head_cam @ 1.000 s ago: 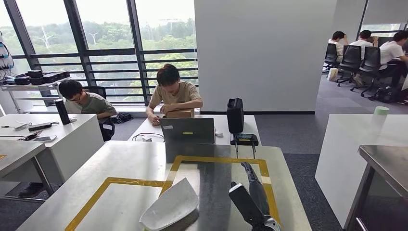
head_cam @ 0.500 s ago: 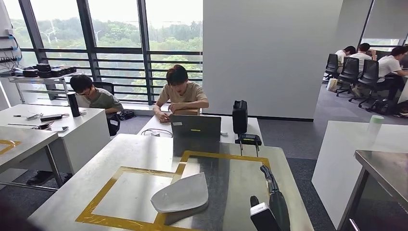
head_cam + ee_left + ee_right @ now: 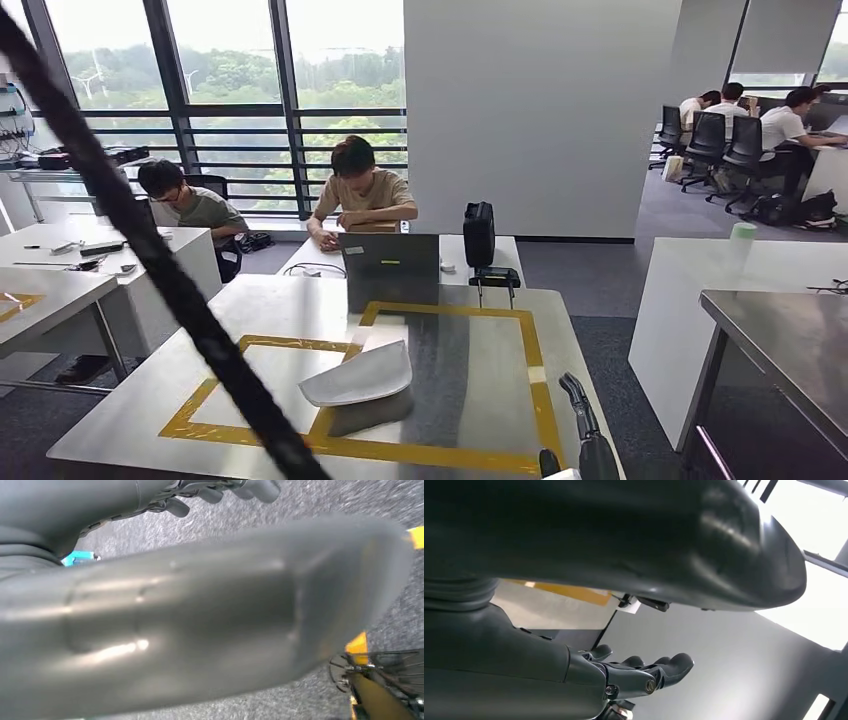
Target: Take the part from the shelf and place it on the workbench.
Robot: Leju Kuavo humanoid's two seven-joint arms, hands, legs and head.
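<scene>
We see the part (image 3: 357, 375) lying on the workbench (image 3: 470, 360), inside the yellow tape frame (image 3: 535, 375), so we judge the placing done; our right hand (image 3: 578, 412) is near its right, fingers apart and empty; our left hand (image 3: 220, 490) hangs over the floor, fingers loosely curled, holding nothing; no writing is readable.

We see a blurred black cable (image 3: 150, 250) cross the left of the head view, hiding part of the workbench (image 3: 480, 370). Our right hand (image 3: 580, 430) is cut off at the bottom edge. Our left hand (image 3: 220, 490) is cropped at the wrist view's top.
</scene>
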